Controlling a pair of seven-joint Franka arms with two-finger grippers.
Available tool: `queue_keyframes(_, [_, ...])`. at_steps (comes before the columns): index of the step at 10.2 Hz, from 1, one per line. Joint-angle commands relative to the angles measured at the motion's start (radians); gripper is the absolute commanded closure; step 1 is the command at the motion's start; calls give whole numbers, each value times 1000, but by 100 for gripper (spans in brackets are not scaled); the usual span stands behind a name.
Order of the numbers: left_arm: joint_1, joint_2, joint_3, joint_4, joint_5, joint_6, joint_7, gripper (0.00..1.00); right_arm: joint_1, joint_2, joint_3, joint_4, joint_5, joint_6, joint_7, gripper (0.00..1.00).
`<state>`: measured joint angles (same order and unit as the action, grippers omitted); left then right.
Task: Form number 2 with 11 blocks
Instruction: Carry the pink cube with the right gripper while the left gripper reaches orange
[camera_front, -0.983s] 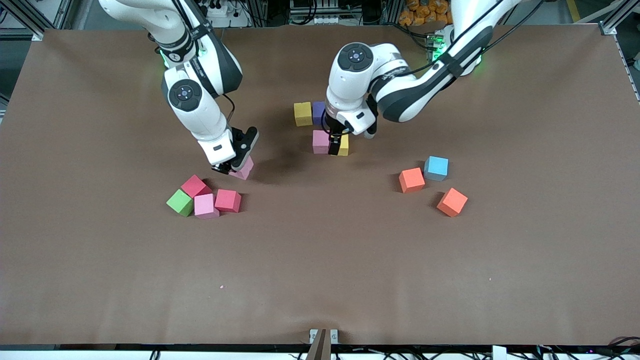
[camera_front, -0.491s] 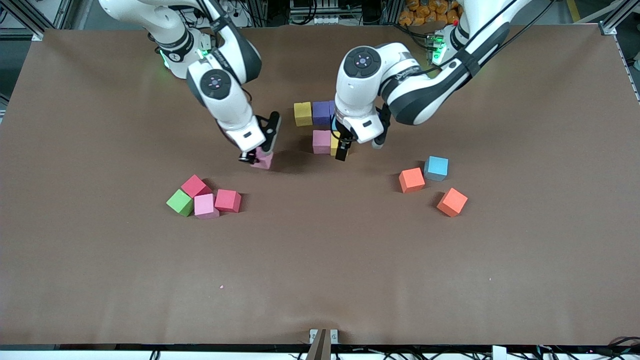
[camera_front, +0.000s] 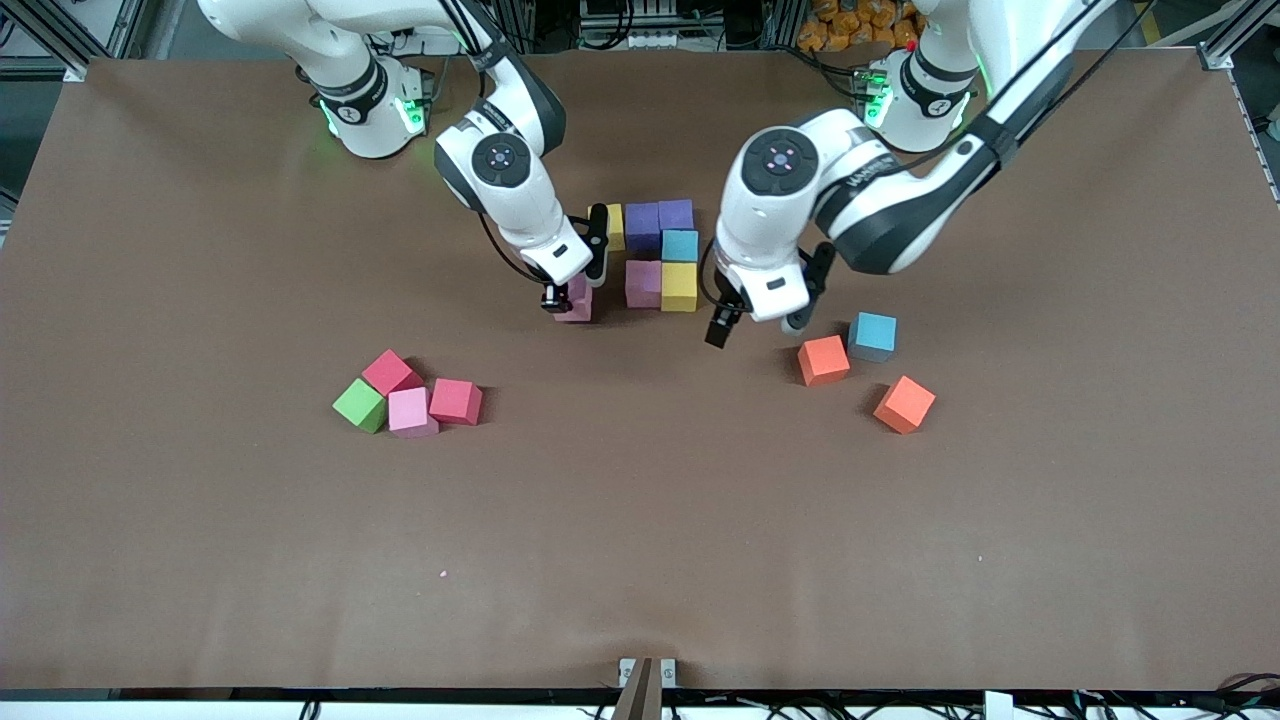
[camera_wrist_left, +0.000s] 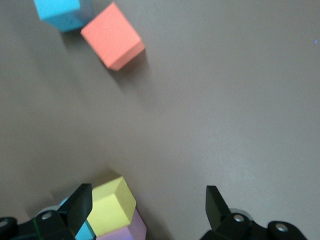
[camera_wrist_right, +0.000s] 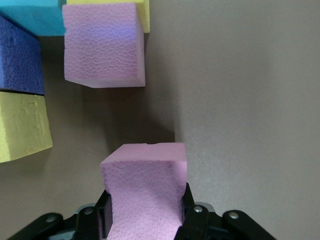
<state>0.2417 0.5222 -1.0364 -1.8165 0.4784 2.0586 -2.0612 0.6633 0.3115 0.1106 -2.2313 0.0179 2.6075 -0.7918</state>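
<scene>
Four cubes sit clustered toward the right arm's end of the table (camera_front: 200, 560): a green cube (camera_front: 359, 405), a red cube (camera_front: 390, 371) just beside it and farther from the front camera, a pink cube (camera_front: 411, 411) touching both, and a second red cube (camera_front: 456, 401) against the pink one. Next along, the right gripper (camera_front: 560, 301) is clenched on another pink cube, the held cube (camera_front: 577, 300), low over the table just beside the part-built figure; in the right wrist view the held cube (camera_wrist_right: 145, 192) sits between the fingers (camera_wrist_right: 192, 220). The figure itself lies near the middle of the table, its six cubes packed together: a yellow block (camera_front: 616, 226) partly hidden by the right arm, two purple blocks (camera_front: 642, 226) in a row with it, a light blue block (camera_front: 680, 245) just nearer the camera, and nearest, a pink block (camera_front: 643, 283) touching a second yellow block (camera_front: 679, 287). The left gripper (camera_front: 722, 328) hangs over bare table between the figure and the loose cubes at the left arm's end, its fingers (camera_wrist_left: 80, 205) spread wide and grasping nothing. Three loose cubes lie there: an orange cube (camera_front: 823, 360) touching a blue cube (camera_front: 873, 335), and a second orange cube (camera_front: 904, 404) near them, closer to the camera and apart from both.
</scene>
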Motion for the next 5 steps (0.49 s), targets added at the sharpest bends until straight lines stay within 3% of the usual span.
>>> queue_keyframes(1, [48, -10, -30, -4, 17, -47, 105, 0, 13, 35, 1, 24, -26, 17, -6, 70])
queue_keyframes(5, [111, -7, -30, -20, 17, -114, 274, 0, 42, 83, 9, 32, -16, 60, 42, 70])
